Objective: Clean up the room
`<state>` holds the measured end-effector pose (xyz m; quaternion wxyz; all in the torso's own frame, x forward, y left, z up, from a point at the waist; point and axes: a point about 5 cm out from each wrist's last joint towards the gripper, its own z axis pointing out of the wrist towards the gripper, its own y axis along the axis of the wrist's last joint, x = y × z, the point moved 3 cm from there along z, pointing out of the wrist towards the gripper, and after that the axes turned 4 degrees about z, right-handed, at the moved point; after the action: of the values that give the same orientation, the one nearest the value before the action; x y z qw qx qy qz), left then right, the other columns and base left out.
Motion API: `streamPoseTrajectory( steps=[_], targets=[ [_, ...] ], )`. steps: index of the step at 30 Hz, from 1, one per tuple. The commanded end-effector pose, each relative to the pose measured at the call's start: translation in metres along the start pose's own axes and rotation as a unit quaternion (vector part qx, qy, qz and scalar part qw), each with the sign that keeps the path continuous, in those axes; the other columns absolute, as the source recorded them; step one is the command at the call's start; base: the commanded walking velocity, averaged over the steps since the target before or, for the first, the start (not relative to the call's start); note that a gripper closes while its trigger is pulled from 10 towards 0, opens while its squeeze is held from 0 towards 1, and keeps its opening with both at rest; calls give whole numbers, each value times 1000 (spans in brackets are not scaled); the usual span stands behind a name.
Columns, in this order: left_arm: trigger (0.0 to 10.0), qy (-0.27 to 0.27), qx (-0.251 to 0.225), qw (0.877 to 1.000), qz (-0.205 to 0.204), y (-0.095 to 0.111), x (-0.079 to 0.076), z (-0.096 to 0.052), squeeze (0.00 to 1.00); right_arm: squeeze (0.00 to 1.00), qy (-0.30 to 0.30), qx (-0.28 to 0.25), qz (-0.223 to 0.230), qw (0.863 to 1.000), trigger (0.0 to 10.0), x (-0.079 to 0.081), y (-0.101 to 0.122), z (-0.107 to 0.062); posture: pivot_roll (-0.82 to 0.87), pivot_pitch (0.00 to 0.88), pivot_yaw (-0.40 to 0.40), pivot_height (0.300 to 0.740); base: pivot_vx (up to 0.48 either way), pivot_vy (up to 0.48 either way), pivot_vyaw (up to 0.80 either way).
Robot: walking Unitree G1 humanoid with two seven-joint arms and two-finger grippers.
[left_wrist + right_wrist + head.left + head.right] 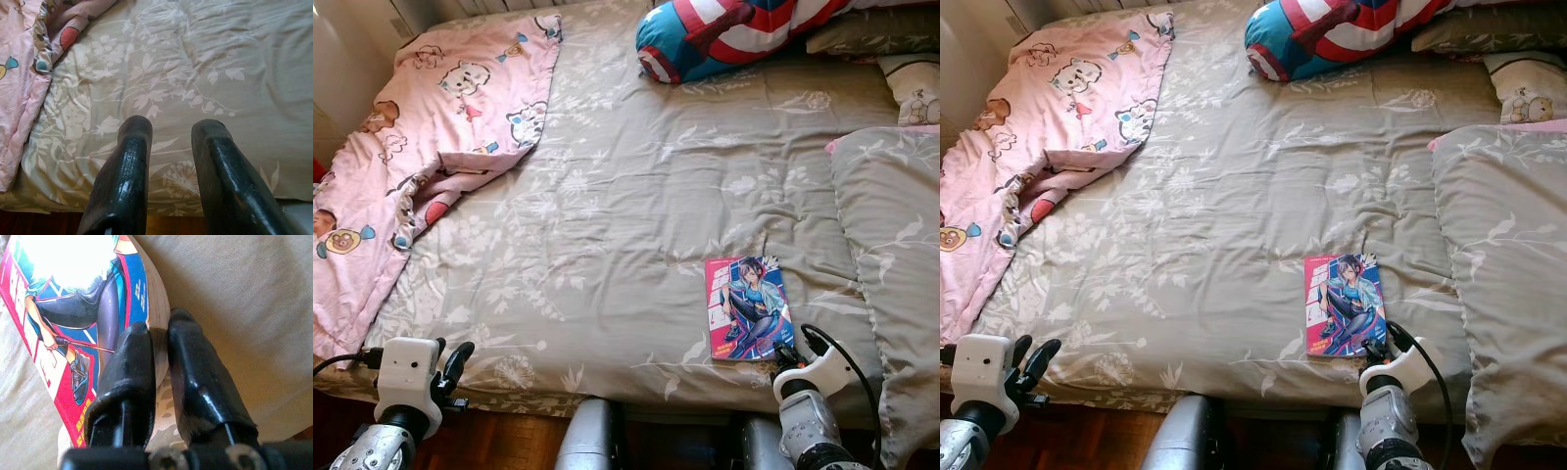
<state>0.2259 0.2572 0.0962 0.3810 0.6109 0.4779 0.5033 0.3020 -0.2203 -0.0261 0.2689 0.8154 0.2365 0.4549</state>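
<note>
A comic book [747, 306] with a red-and-blue cover lies flat on the grey floral duvet [626, 196], near the bed's front edge on the right. My right gripper [781, 354] is at the book's near right corner. In the right wrist view its two black fingers [132, 357] are closed on the book's page edge [157, 298], one resting on the cover and one beside the pages. My left gripper [450, 362] hovers open at the bed's front left edge, with bare duvet [195, 73] between its fingers.
A crumpled pink cartoon blanket [440, 108] covers the bed's left side. A red, white and blue pillow [734, 34] lies at the head, and a grey floral blanket [891, 225] along the right. Wooden floor [509, 441] runs below the bed's edge.
</note>
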Motion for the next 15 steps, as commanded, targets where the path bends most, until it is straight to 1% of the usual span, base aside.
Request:
streamPoseTrajectory(
  steps=[1, 2, 5, 6, 7, 8, 9, 10, 14, 15],
  targets=[
    [10000, 12, 16, 1000, 5, -4, 9, -6, 0, 231, -28, 31, -6, 999, 10000, -15, -18, -7, 302, 278, 158, 646, 0, 0, 0],
    [10000, 12, 16, 1000, 5, -4, 9, -6, 0, 349, -29, 31, -6, 999, 10000, -15, -17, -7, 302, 278, 158, 646, 0, 0, 0],
    [10000, 12, 16, 1000, 5, -3, 9, -6, 0, 345, -33, 28, -6, 999, 10000, -16, -15, -7, 299, 280, 161, 646, 0, 0, 0],
    [10000, 11, 16, 1000, 5, -3, 9, -5, 0, 353, -34, 28, -7, 999, 10000, -16, -14, -7, 299, 280, 161, 646, 0, 0, 0],
    [10000, 11, 16, 1000, 5, -3, 8, -5, 0, 388, -35, 28, -7, 999, 10000, -17, -14, -6, 299, 281, 161, 646, 0, 0, 0],
    [10000, 11, 16, 1000, 5, -3, 8, -5, 0, 388, -35, 28, -7, 999, 10000, -17, -14, -6, 299, 281, 161, 646, 0, 0, 0],
    [10000, 10, 16, 1000, 5, -3, 8, -5, 0, 710, -38, 28, -8, 999, 10000, -18, -13, -6, 297, 280, 161, 646, 0, 0, 0],
    [10000, 10, 16, 1000, 5, -3, 8, -4, 0, 698, -42, 28, -9, 999, 10000, -19, -12, -7, 300, 279, 162, 646, 0, 0, 0],
    [10000, 10, 15, 1000, 5, -3, 8, -4, 0, 706, -45, 27, -9, 999, 10000, -21, -12, -7, 299, 279, 162, 646, 0, 0, 0],
    [10000, 10, 15, 1000, 4, -3, 8, -4, 0, 682, -46, 26, -9, 999, 10000, -21, -12, -7, 295, 277, 162, 646, 0, 0, 0]
  ],
)
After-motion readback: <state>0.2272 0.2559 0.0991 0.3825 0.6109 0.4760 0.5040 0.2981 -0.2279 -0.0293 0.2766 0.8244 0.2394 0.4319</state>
